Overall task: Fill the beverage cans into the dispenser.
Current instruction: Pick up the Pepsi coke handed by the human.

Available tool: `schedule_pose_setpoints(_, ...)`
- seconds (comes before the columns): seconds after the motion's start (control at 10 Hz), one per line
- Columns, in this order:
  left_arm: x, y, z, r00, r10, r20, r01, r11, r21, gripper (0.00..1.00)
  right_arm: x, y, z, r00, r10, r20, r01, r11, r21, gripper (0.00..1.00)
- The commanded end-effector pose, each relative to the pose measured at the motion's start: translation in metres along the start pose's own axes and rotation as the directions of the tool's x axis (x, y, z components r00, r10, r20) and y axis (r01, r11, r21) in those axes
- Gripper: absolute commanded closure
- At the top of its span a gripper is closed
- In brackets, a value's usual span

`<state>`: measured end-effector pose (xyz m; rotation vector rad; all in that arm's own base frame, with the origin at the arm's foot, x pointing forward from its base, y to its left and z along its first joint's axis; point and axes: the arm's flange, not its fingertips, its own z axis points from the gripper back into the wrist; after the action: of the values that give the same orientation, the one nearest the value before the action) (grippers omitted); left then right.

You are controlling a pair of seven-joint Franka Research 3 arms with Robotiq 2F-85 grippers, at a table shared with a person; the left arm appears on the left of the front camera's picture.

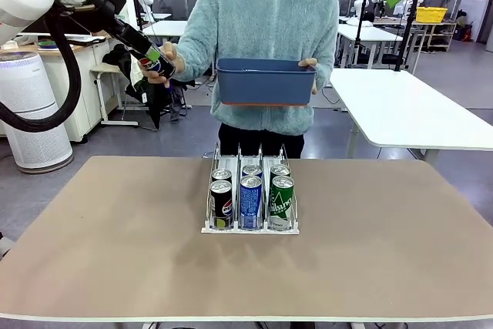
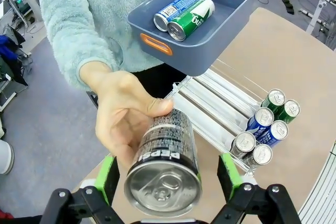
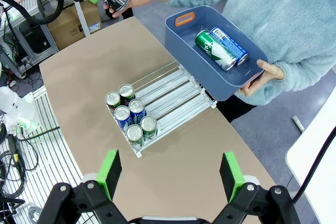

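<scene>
Tan table (image 1: 115,252) in the front view carries the low clear-and-white three-lane dispenser (image 1: 250,229), with six slim aluminium cans (image 1: 251,198) at its near end. At the left wrist, the left gripper (image 2: 168,174) stands spread, its green pads flanking a black Pepsi can (image 2: 165,150) held by the person's hand (image 2: 123,124). At the right wrist, the right gripper (image 3: 170,169) hangs wide apart and empty over the table, and two more cans (image 3: 220,48) lie in the person's blue plastic bin (image 3: 210,85).

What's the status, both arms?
Left gripper open around Pepsi can in person's hand. Right gripper open, empty, high over table. Dispenser holds six cans; two cans in bin.
</scene>
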<state>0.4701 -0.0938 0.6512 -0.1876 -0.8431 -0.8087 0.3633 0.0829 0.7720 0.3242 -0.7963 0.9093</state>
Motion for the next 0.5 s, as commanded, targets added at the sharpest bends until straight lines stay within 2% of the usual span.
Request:
schedule_pose_setpoints(0.0, 0.0017, 0.0031, -0.0066, 0.999, 0.021, 0.024, -0.02, 0.999, -0.025, 0.0, -0.001, 0.0008, 0.0002, 1.0, -0.001, 0.0, 0.001, 1.0, 0.001, 0.0)
schedule_pose_setpoints(0.2, 0.0025, 0.0049, -0.0076, 1.0, 0.018, 0.021, -0.017, 1.0, -0.021, 0.0, -0.001, 0.0008, 0.0002, 1.0, -0.001, 0.0, 0.001, 1.0, 0.001, 0.0)
schedule_pose_setpoints(0.3, 0.002, 0.0034, -0.007, 1.0, -0.006, 0.005, 0.006, 1.0, 0.025, 0.0, -0.001, 0.0008, 0.0002, 1.0, -0.001, 0.0, 0.001, 1.0, 0.001, 0.0)
schedule_pose_setpoints(0.4, -0.0004, 0.001, -0.0057, 1.0, 0.011, -0.002, -0.011, 1.0, -0.008, 0.0, -0.001, 0.0008, 0.0002, 1.0, -0.001, 0.0, 0.001, 1.0, 0.001, 0.0)
